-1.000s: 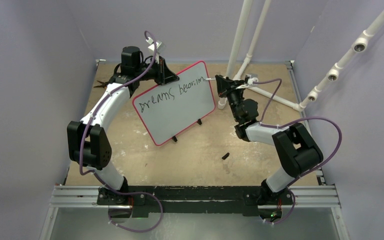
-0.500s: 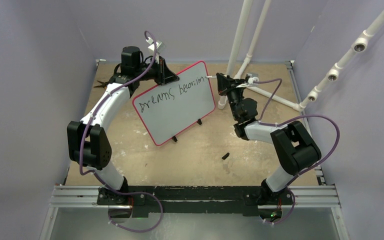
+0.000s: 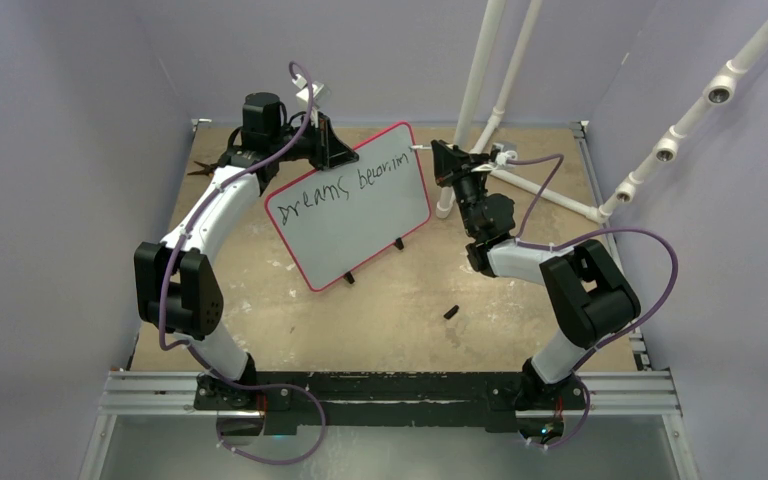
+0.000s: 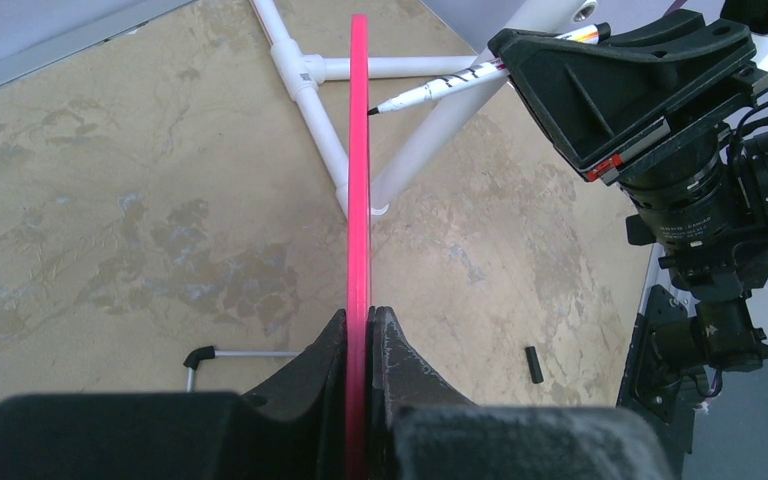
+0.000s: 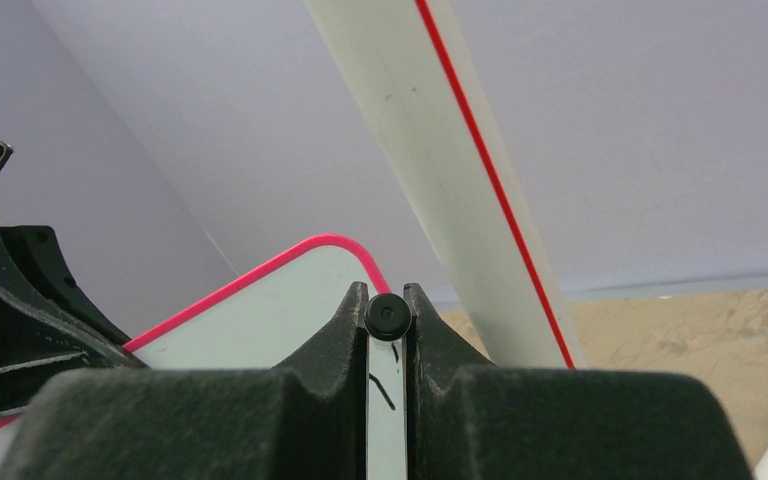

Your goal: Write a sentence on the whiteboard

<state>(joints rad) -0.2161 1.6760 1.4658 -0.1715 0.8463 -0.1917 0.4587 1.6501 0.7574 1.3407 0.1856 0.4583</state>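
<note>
**Board clamped on the left, marker pinched on the right**

My left tool (image 4: 359,322) is pressed together on the pink rim of the whiteboard (image 3: 355,215), gripping its upper left edge. The board stands tilted over the middle of the worktop (image 3: 380,320). Its white face carries the sentence (image 3: 340,188), which reads roughly "Dreams becomin" in one line. To its right, my right tool (image 3: 444,162) pinches a marker (image 4: 450,84). The marker's tip sits at the board's upper right corner; I cannot tell whether it touches. A black cap (image 3: 451,312) lies on the worktop nearer my bases.
</note>
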